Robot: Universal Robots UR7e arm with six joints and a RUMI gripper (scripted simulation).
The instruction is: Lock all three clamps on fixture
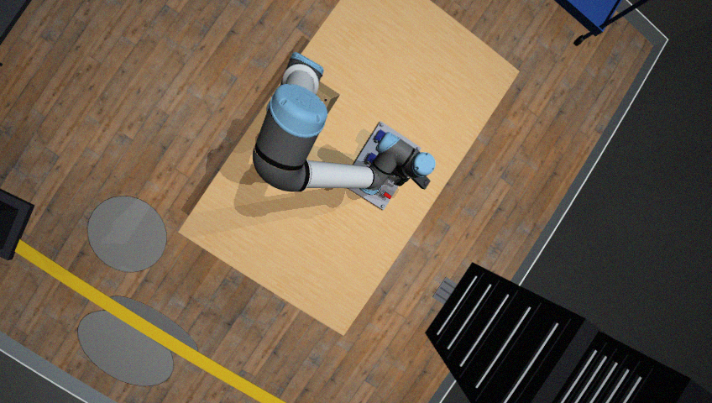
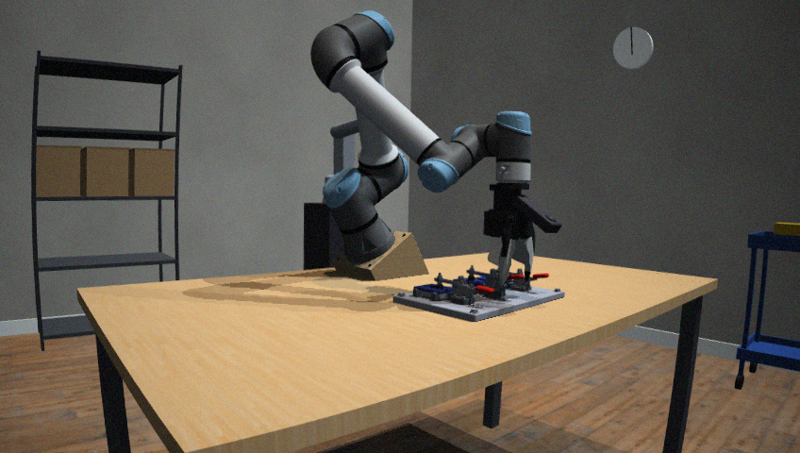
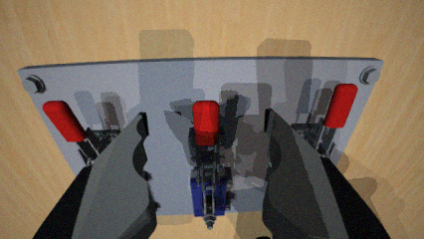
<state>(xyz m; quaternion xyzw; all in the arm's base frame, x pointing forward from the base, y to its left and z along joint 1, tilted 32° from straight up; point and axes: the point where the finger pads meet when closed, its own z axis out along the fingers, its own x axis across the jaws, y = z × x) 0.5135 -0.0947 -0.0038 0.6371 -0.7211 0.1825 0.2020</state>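
Note:
A grey fixture plate (image 3: 199, 124) lies on the wooden table; it also shows in the side view (image 2: 478, 297) and from above (image 1: 382, 167). Three clamps with red handles stand on it: left handle (image 3: 64, 120), middle handle (image 3: 206, 121), right handle (image 3: 340, 105). All three handles lie low, near the plate. The middle clamp's bar runs over a blue part (image 3: 209, 194). My gripper (image 3: 206, 112) hangs just above the middle clamp, fingers open on either side of it, holding nothing. In the side view the gripper (image 2: 510, 263) points straight down over the plate.
The arm's base sits on a wedge mount (image 2: 387, 260) at the table's back. A shelf with boxes (image 2: 104, 171) stands far left, a blue cart (image 2: 772, 297) far right, a black cabinet (image 1: 544, 339) beside the table.

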